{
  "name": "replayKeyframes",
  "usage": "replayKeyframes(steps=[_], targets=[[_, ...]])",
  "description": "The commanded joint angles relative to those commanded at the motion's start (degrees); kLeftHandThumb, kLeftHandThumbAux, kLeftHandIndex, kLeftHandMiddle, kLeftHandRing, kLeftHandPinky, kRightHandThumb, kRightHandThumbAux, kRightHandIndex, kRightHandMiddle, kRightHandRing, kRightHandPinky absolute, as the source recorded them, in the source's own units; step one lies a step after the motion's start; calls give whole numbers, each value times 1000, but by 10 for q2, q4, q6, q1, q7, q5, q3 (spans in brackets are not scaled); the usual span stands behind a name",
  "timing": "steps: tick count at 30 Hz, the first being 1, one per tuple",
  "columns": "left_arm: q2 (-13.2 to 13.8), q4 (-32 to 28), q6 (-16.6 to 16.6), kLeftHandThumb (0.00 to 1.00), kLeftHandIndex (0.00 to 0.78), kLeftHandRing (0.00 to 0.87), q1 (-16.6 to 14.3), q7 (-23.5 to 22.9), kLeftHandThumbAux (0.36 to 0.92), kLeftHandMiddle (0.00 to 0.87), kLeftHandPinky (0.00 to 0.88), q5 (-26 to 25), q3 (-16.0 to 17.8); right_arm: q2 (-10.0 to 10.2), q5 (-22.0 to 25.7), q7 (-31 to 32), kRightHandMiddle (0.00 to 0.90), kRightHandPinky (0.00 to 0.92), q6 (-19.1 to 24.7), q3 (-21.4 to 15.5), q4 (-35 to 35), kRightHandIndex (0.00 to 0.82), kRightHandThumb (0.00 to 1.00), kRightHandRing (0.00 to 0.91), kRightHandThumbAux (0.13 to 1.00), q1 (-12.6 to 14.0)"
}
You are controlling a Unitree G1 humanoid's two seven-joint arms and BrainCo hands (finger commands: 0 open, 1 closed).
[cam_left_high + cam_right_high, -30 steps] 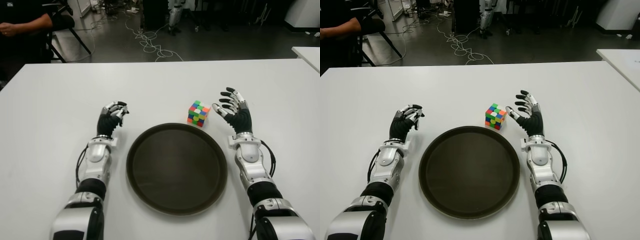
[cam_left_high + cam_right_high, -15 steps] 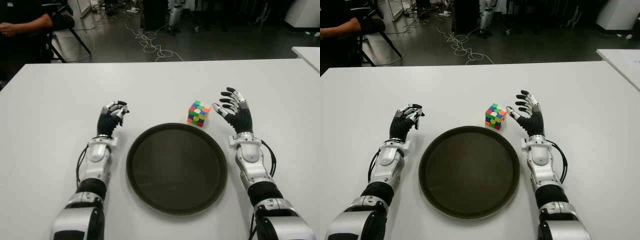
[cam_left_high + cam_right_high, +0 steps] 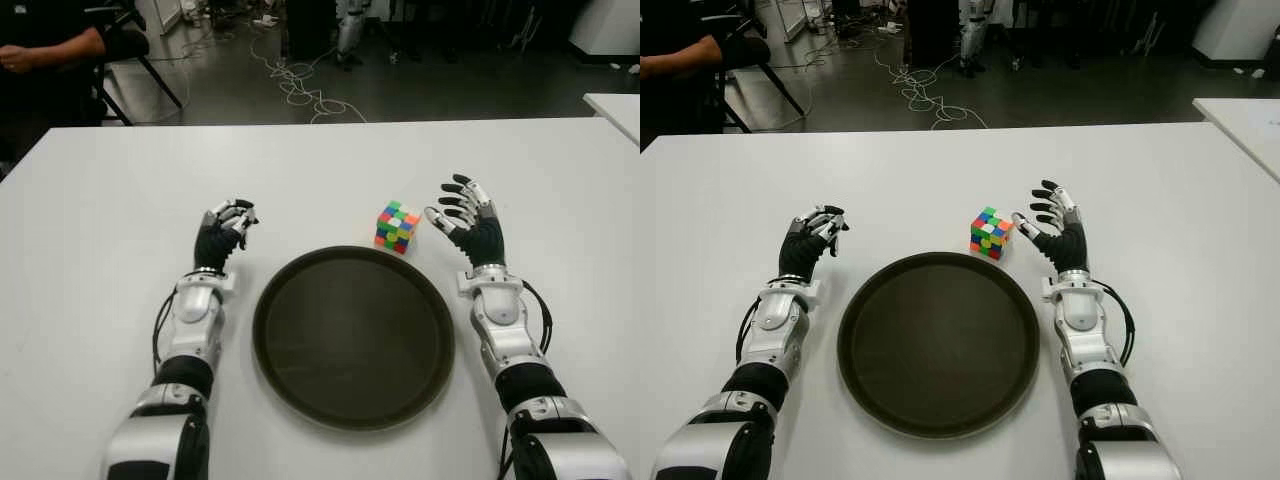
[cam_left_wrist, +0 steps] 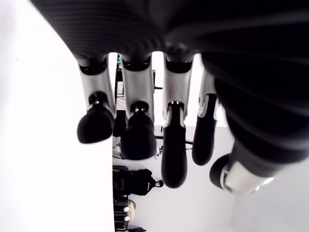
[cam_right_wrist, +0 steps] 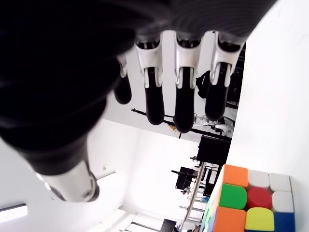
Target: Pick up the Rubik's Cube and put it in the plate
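The Rubik's Cube (image 3: pixel 397 227) stands on the white table (image 3: pixel 320 160) just beyond the far rim of the round dark plate (image 3: pixel 353 336). My right hand (image 3: pixel 462 215) is open to the right of the cube, fingers spread, thumb pointing toward it with a small gap between. In the right wrist view the cube (image 5: pixel 248 201) shows close by, untouched by the fingers (image 5: pixel 185 104). My left hand (image 3: pixel 226 227) shows left of the plate with its fingers loosely bent and holding nothing; the left wrist view shows those fingers (image 4: pixel 138 137) hanging relaxed.
A person's arm (image 3: pixel 50 50) shows at the far left, seated beyond the table. Cables (image 3: pixel 300 85) lie on the dark floor behind. Another white table corner (image 3: pixel 615 105) is at the far right.
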Motion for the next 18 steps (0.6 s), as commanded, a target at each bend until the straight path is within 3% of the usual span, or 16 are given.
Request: replayKeyframes(steps=[7,13,18], targets=[[1,0,3,854,423,770,0,-6,657,564,790,-4,2,2,5,3,276,306,4,-2,-4,192,288,291,724,1],[2,3,0,854,424,755,1,-5,656,570,768,-1,1,2,5,2,272,300,-2,-2,5,199,270,288,715,-1],[2,5,-5,852,421,756,1,-4,658,569,759,0,1,-1,0,-5,271,279,-13,-3,16,203,213,275,724,-6]])
